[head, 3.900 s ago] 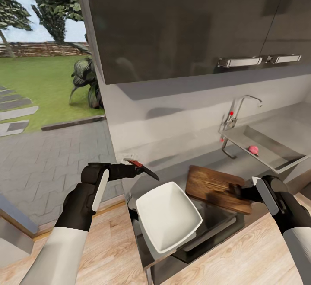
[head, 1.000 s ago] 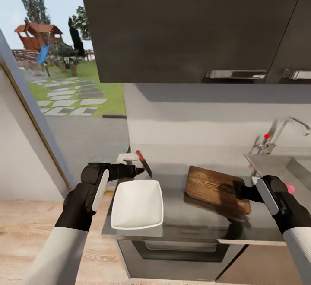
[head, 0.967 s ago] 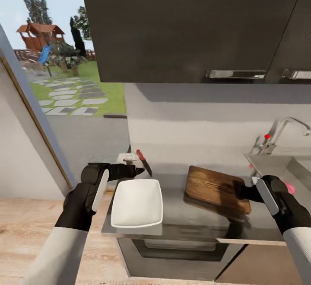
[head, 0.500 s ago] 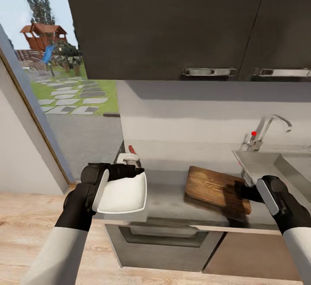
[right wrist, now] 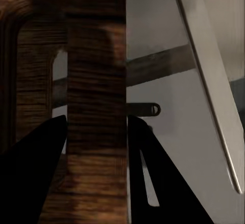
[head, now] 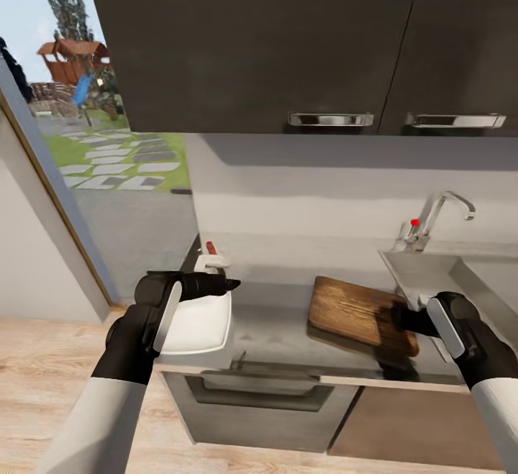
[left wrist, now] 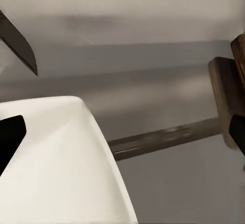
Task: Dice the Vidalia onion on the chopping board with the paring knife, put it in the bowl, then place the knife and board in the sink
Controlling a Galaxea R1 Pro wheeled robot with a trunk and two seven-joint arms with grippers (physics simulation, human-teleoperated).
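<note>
My right gripper (head: 399,316) is shut on the near end of the brown chopping board (head: 352,308), holding it tilted just above the grey countertop (head: 277,326). The right wrist view has the board (right wrist: 94,81) between both fingers. Open and empty, my left gripper (head: 229,285) hovers over the white bowl (head: 198,319), which sits at the countertop's left end. Beyond the bowl, the paring knife (head: 211,247) rests by a white object, its dark blade (left wrist: 20,43) past the bowl (left wrist: 56,168). The sink (head: 432,272) with its tap (head: 440,209) lies right of the board. The onion is hidden.
Dark wall cabinets with chrome handles (head: 331,120) hang above the counter. An oven front (head: 252,391) sits under the counter's left part. A glass opening onto a garden (head: 108,165) is at the left, with wooden floor (head: 43,366) below it.
The whole view has shifted right along the counter: bowl and knife now sit further left in it, the sink further in. Both arms keep their pose, the board still gripped.
</note>
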